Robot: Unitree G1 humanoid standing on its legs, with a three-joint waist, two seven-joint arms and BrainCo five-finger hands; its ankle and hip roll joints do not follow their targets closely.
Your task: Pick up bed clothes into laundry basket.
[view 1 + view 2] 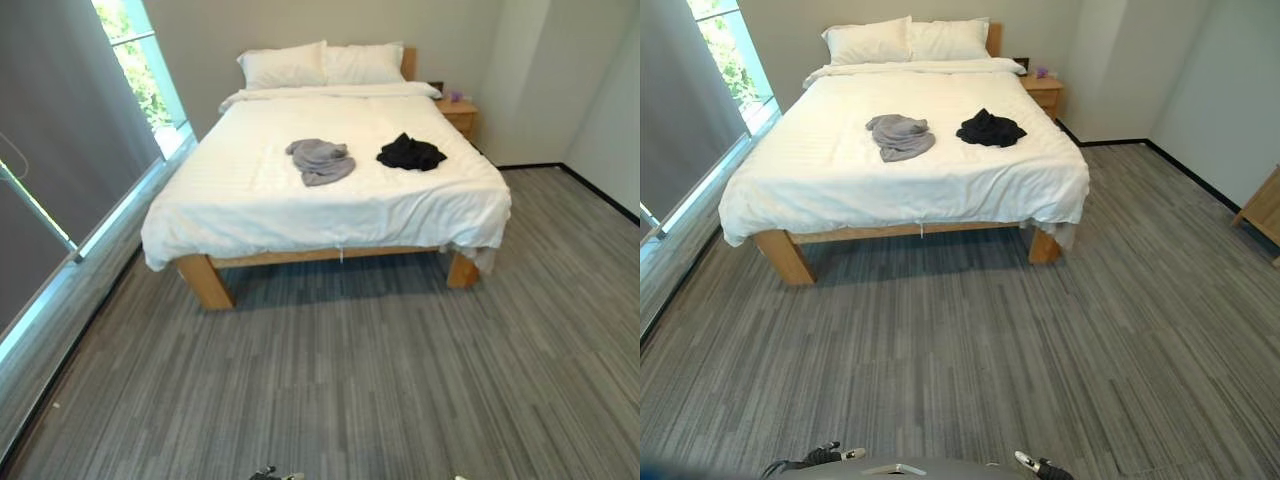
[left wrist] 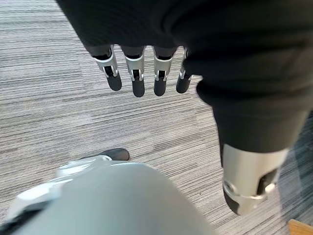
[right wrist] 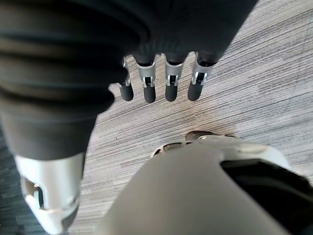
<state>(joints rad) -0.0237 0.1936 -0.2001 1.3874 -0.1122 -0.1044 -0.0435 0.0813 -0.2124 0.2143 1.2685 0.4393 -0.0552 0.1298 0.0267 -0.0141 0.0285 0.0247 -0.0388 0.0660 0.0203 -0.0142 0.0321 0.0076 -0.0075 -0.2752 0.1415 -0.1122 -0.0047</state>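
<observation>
A crumpled grey garment [image 1: 321, 160] lies on the white bed [image 1: 250, 215], left of its middle. A black garment [image 1: 411, 152] lies bunched to the right of it. Both are well ahead of me across the floor. My left hand [image 2: 137, 73] hangs down over the carpet with its fingers straight and nothing in it. My right hand [image 3: 159, 81] hangs the same way, its fingers relaxed and empty.
The wooden-legged bed has two pillows [image 1: 320, 63] at its head. A wooden nightstand [image 1: 459, 113] stands at the far right of the bed. A window wall [image 1: 60, 190] runs along the left. Grey striped carpet [image 1: 350, 380] lies between me and the bed.
</observation>
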